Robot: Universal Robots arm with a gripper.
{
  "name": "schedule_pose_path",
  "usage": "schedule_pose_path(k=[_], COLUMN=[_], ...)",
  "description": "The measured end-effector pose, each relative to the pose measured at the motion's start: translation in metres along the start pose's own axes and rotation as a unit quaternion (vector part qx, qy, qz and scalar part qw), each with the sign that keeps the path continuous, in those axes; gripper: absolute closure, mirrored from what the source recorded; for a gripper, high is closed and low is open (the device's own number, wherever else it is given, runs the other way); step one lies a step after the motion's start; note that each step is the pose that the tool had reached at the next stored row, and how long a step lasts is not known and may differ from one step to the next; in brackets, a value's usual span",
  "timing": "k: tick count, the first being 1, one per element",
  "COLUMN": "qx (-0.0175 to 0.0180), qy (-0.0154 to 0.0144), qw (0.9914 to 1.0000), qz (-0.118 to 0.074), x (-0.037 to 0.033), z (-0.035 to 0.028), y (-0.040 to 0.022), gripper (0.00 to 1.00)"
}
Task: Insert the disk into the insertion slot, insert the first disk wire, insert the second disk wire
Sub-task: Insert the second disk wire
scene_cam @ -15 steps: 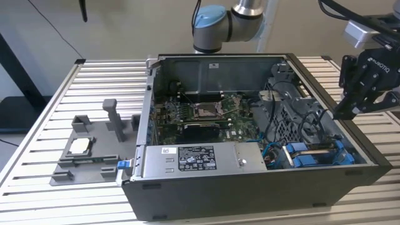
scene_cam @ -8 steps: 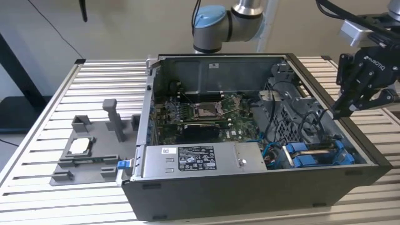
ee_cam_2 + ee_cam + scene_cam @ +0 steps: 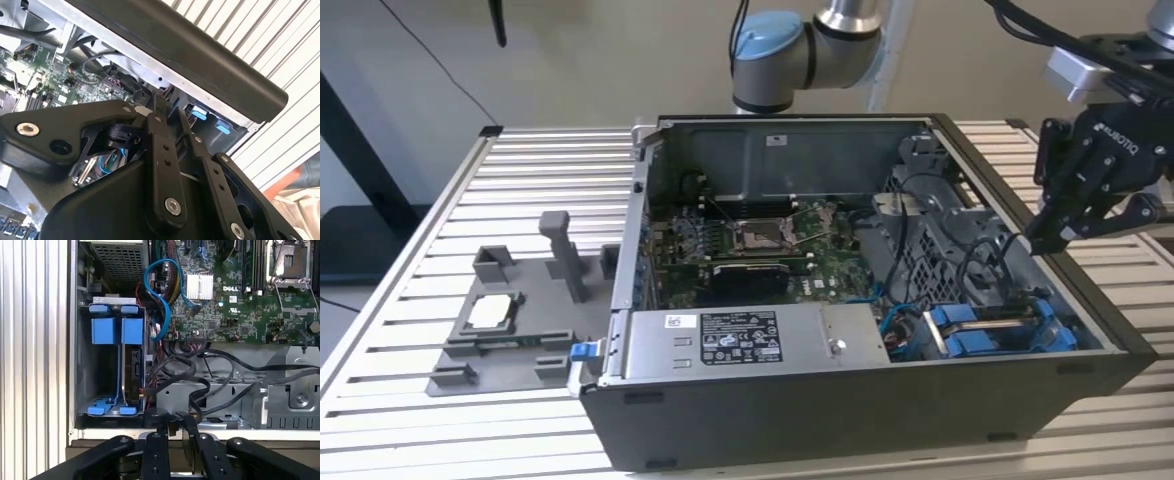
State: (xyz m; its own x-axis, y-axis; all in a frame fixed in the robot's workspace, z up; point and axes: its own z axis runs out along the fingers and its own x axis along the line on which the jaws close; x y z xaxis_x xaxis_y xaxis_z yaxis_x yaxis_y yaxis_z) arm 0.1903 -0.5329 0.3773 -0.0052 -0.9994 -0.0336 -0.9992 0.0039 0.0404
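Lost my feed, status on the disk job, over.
Gripper at case edge, near bay. Disk sits in bay. Black wires lie between gripper and disk.

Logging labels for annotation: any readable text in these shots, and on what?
Power-supply box label: print too small to read.
Sticker on case back wall: too small.
Motherboard: small white brand mark; rest blurred.
Pincer: brand lettering on its housing.
Brand marks left unquoted.

Three printed marks, only the gripper's wording made out
In the exterior view a black-and-white label (image 3: pixel 727 338) lies on the power-supply box (image 3: pixel 854 340) at the case's (image 3: pixel 854 425) 6 o'clock, a white sticker (image 3: pixel 775 141) at 12, and lettering on the gripper (image 3: pixel 1065 238) at 3.
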Motion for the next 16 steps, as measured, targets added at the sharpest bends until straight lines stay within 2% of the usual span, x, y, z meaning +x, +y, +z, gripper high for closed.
schedule_pose_path(k=[3,9,16], qx=[-0.0001,-0.0029,-0.0029], qy=[0.0000,0.0000,0.0000], qw=[1.00000,1.00000,1.00000], qz=[0.000,0.000,0.000], x=[0.0010,0.0029,0.0032], z=[0.0001,0.0002,0.0002], y=[-0.0007,-0.0009,-0.0009], gripper=[0.73,0.73,0.73])
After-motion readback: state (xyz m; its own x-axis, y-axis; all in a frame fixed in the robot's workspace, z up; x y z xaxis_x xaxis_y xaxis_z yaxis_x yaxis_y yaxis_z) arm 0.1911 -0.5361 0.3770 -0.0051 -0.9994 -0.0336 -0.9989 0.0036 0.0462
